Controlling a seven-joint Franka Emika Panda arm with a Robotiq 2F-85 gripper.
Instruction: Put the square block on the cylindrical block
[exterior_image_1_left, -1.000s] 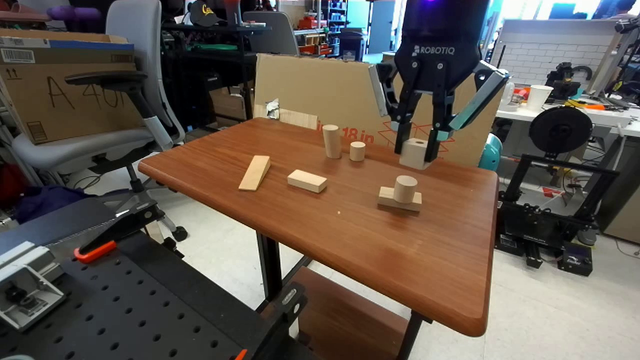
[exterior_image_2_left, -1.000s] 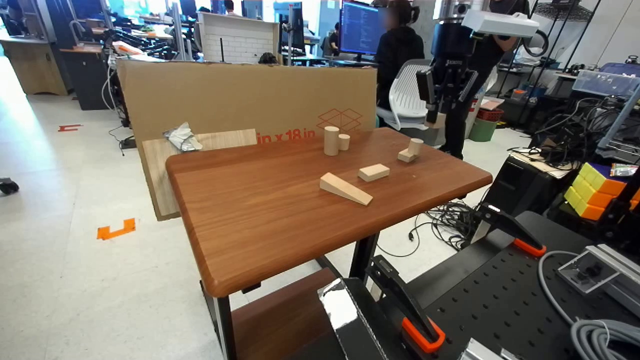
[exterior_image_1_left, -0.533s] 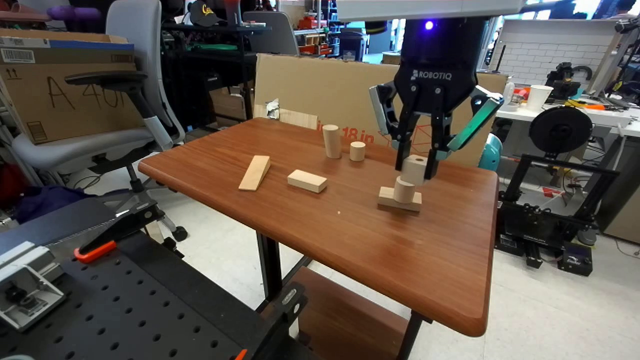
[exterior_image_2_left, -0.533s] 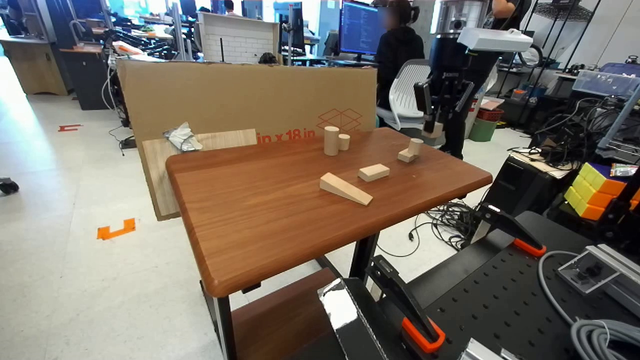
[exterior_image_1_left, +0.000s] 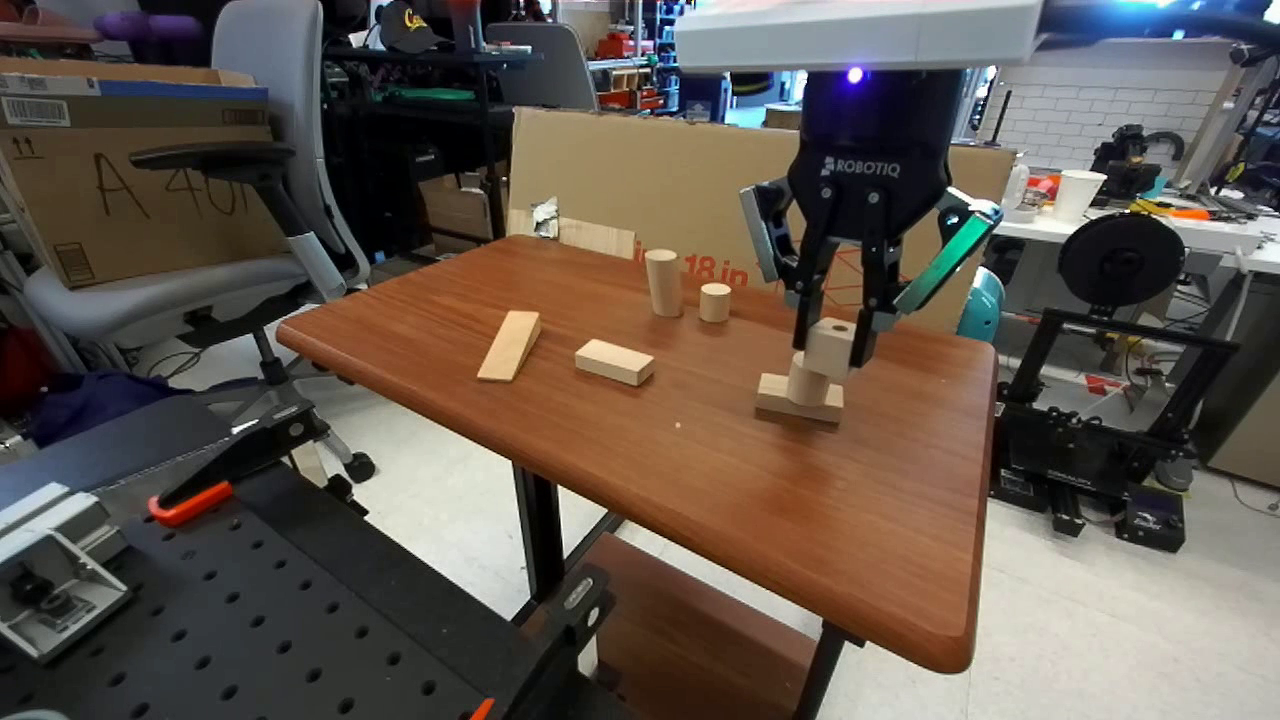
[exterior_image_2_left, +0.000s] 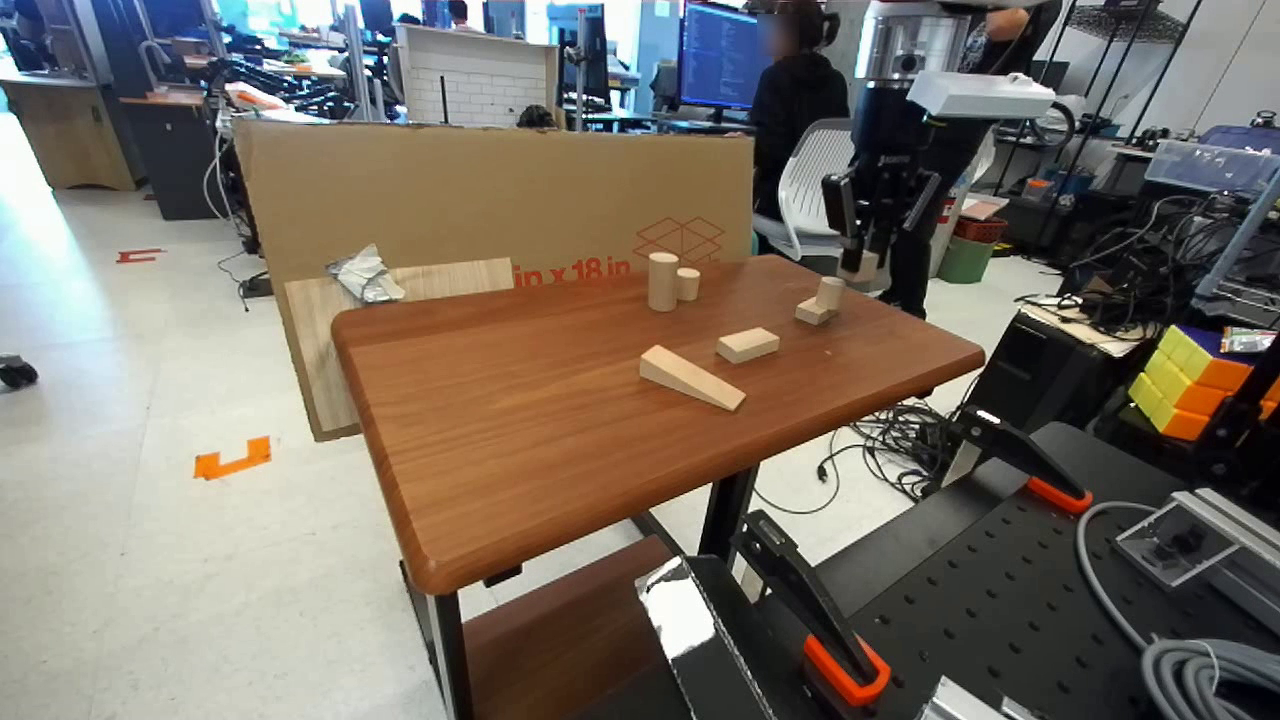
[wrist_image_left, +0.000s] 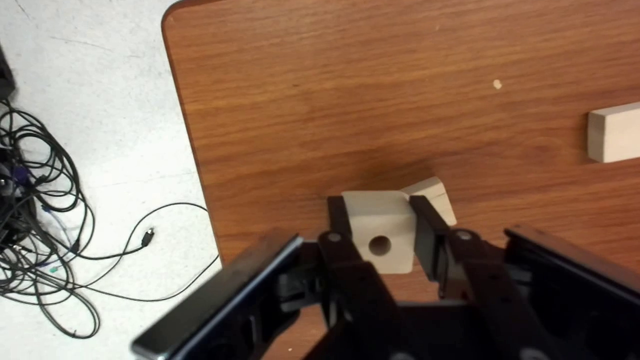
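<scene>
My gripper (exterior_image_1_left: 832, 338) is shut on the square block (exterior_image_1_left: 829, 352), a pale wooden cube with a hole in its top. The cylindrical block (exterior_image_1_left: 806, 384) stands upright on a flat wooden plank (exterior_image_1_left: 773, 396). In an exterior view, the cube covers part of the cylinder's top. In an exterior view, the cube (exterior_image_2_left: 859, 267) is held above and to the right of the cylinder (exterior_image_2_left: 829, 293), offset from it. I cannot tell whether they touch. In the wrist view, the cube (wrist_image_left: 382, 215) sits between both fingers; the plank's end (wrist_image_left: 440, 200) shows beyond it, and the cylinder is hidden.
A rectangular block (exterior_image_1_left: 614, 362), a wedge (exterior_image_1_left: 510, 346), a tall cylinder (exterior_image_1_left: 664, 284) and a smaller upright round piece (exterior_image_1_left: 714, 302) stand or lie on the brown table (exterior_image_1_left: 720, 480). A cardboard sheet (exterior_image_1_left: 580, 170) stands behind the table.
My gripper has come down with the cube, moving from above the cylinder's far side to closer to its top. In an exterior view it also shifted slightly left. The other blocks have not moved.
</scene>
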